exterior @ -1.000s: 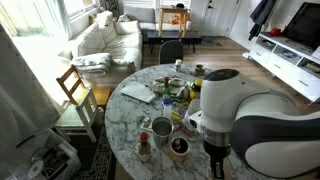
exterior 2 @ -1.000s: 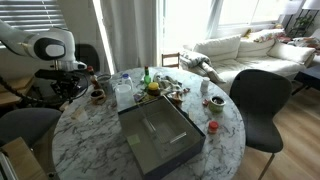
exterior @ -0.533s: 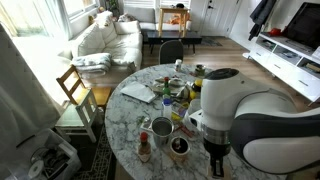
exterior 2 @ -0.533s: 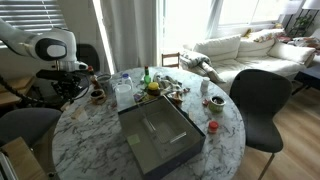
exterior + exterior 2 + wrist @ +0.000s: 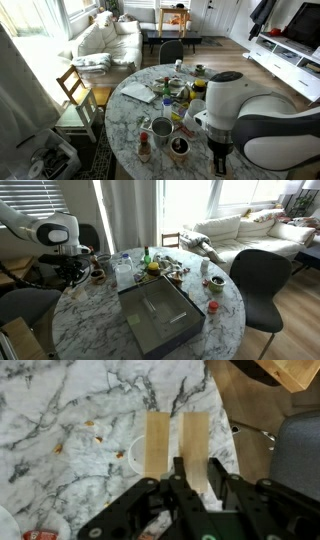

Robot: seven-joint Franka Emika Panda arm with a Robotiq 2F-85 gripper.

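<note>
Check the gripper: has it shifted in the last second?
Yes, slightly: in an exterior view the gripper has edged right, over the marble table.

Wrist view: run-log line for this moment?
jaws: slightly apart, a tan wooden block between | over: marble table, near its edge | nearest: another tan wooden block

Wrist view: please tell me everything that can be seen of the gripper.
The gripper has two black fingers on a black frame. They stand parallel, a narrow gap between them; a tan wooden block fills it and looks held. It hangs over the white, grey-veined marble table, near its edge.
</note>
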